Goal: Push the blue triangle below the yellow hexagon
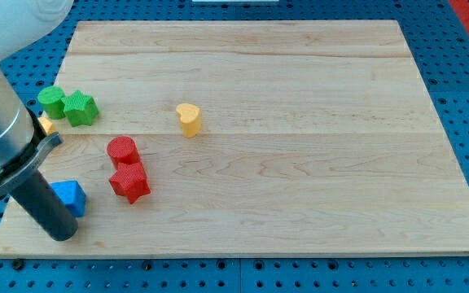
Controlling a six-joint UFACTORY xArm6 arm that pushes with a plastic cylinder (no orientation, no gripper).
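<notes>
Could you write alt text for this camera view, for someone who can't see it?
A dark rod's tip rests at the wooden board's lower left, touching a blue block. Nearby sit a red cylinder and red star, two green blocks above, a partly hidden yellow piece, and a yellow heart near the middle.

My tip (61, 234) touches, perhaps, the blue block (71, 195), left of red star (130, 182)
</notes>
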